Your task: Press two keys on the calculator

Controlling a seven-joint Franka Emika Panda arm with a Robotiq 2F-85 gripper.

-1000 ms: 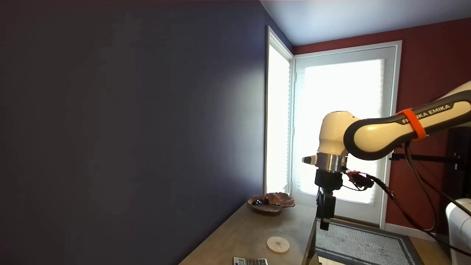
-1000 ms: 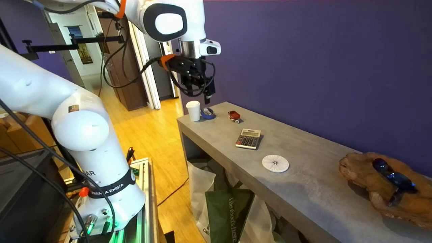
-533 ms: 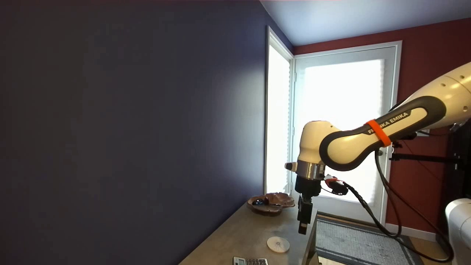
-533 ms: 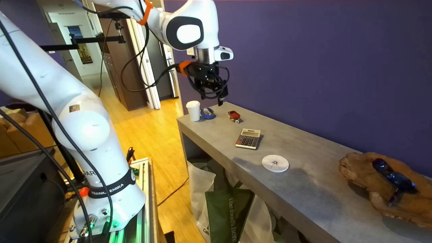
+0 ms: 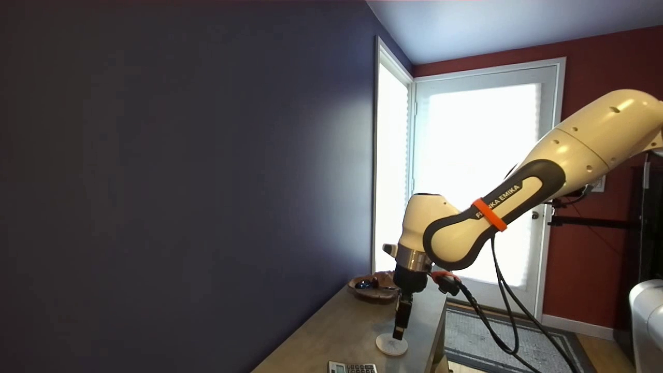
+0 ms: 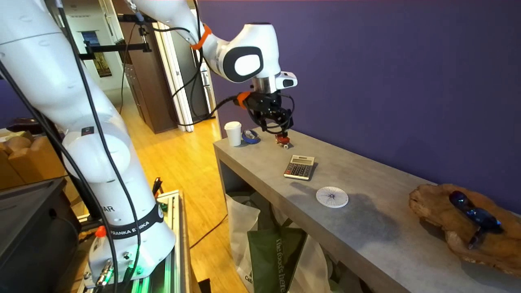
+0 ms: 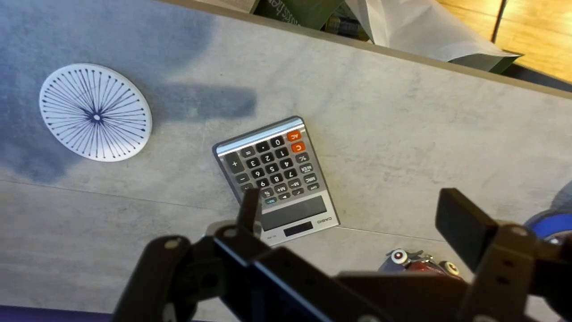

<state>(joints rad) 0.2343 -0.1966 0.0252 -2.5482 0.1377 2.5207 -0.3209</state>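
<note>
The calculator [image 7: 286,170] lies flat on the grey tabletop. It is silver-grey with black number keys and two orange keys, and appears upside down in the wrist view. It also shows whole in an exterior view [image 6: 300,167] and cut off at the bottom edge in an exterior view [image 5: 352,368]. My gripper [image 7: 351,201] is open and empty, above the table, fingers pointing down. In the wrist view its left finger covers a bit of the calculator's side near the display; its right finger is over bare tabletop. The gripper also shows in both exterior views [image 5: 398,331] [image 6: 284,132], apart from the calculator.
A white round disc [image 7: 96,114] lies beside the calculator. A small red wheeled toy [image 6: 282,140], a blue ring-shaped thing [image 6: 250,137] and a white cup [image 6: 233,134] stand at one table end. A brown wooden bowl [image 6: 439,211] with sunglasses is at the other. A purple wall [image 6: 386,81] runs behind.
The arm has moved down and in over the tabletop, going left in an exterior view and right in another. The calculator and the other objects have not moved.
</note>
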